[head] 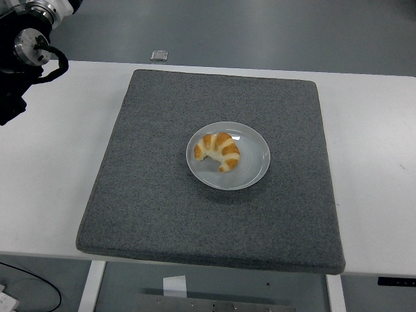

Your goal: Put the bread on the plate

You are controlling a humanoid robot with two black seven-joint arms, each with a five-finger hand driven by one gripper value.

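Croissant (218, 151), golden-brown with paler bands, crescent-shaped, lies on the left half of a round pale grey plate (255, 170), its two tips pointing down and toward the plate's lower left edge. Plate sits near the centre of a dark grey felt-like mat (149, 195), which covers most of the white table (52, 169). Judged from this layout, the placing appears complete: bread rests wholly inside the rim, touching nothing else. Handling estimate: light, soft and flaky, easily crushed or dented by a firm squeeze; crust probably dry, not slippery, though crumbs may shed. Best hold, if any were needed, would be across the thick middle of the arc with broad gentle finger contact, not at the thin tips, which look likely to break off. Plate appears rigid and smooth, probably glazed, and could slide less on the mat than on bare table. Left arm (29, 45), black with metallic joints, shows only at the upper left corner, well apart from the plate; its hand is cut off by the frame edge, so whether the fingers are released or clenched cannot be told. Right arm is absent from view. Small square object (159, 55) lies on the floor beyond the table's far edge, too small to identify.
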